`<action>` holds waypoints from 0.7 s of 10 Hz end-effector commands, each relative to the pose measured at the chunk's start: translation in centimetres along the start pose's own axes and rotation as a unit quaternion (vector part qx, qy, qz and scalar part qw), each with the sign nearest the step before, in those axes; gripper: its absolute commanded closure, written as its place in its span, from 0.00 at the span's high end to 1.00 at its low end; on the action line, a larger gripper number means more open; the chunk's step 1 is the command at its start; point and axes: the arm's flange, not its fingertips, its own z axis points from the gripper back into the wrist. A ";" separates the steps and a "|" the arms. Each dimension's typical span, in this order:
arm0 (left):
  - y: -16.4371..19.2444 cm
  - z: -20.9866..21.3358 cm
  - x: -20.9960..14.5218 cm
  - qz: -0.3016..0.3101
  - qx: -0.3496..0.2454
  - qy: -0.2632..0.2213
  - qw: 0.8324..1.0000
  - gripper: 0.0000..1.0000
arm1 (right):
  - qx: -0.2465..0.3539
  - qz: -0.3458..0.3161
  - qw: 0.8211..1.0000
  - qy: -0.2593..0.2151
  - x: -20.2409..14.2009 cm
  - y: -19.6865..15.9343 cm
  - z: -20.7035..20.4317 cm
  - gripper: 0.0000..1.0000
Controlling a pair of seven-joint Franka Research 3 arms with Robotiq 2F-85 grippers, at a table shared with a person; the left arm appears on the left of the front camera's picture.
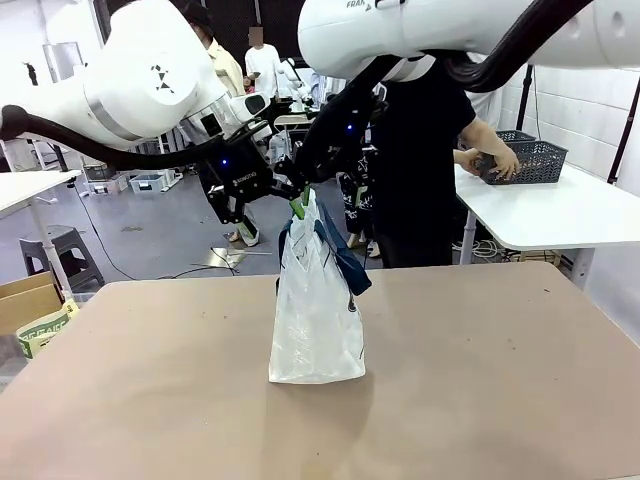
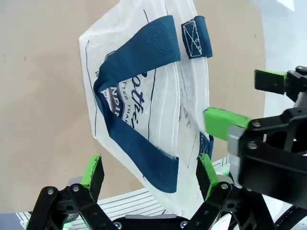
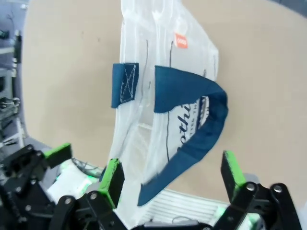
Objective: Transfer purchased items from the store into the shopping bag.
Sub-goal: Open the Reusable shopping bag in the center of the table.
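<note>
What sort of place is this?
Probably a robotics lab staged as a shop: shopping bag on a bare table, person at a grey basket on a white side table.

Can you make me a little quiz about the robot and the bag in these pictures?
1. True or false: the shopping bag lies flat on the table.
2. What colour are the bag's handles? A red, B navy blue, C yellow.
3. Fill in the gap: the robot's left hand and right hand are both ____ (open or shut).
Key: 1 false, it stands upright; 2 B; 3 open.
</note>
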 end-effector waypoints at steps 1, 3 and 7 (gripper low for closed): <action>0.2 0.2 0.7 0.021 -0.019 -0.002 1.000 1.00 | 0.001 -0.015 1.000 0.020 1.4 0.5 -0.2 1.00; 0.7 -0.6 1.5 0.029 -0.020 -0.005 0.999 1.00 | 0.006 -0.026 0.999 0.029 1.8 0.1 -1.0 1.00; 1.7 -2.5 2.8 0.048 -0.014 0.003 0.999 1.00 | 0.014 -0.055 0.997 0.046 2.2 -1.3 -2.5 1.00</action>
